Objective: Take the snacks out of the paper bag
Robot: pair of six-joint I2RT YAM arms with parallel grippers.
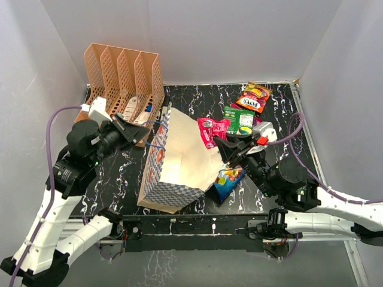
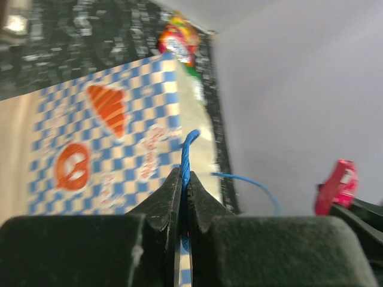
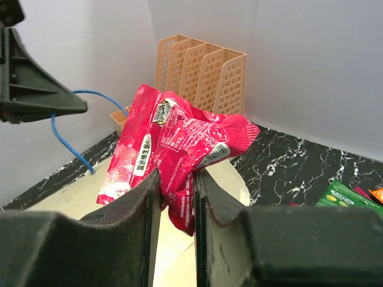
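1. Your left claw (image 2: 184, 179): jaws pinched together on the thin blue cord handle (image 2: 189, 146) of the blue-and-white checkered paper bag (image 1: 173, 167), which sits mid black marbled surface (image 1: 119, 173).
2. Your right claw (image 3: 178, 182): clamped on a glossy magenta candy pouch (image 3: 179, 131), held over the bag's cream inner wall.
3. Beyond the bag on the surface: green pouch (image 1: 239, 118), orange-red pouch (image 1: 254, 98). A blue pouch (image 1: 228, 181) lies just beside the bag's near right corner.

Black marbled table (image 1: 119, 179) bears paper bag (image 1: 179, 164); file rack (image 1: 122, 75); green pouch (image 1: 239, 118); orange-red pouch (image 1: 254, 99); blue pouch (image 1: 228, 182).
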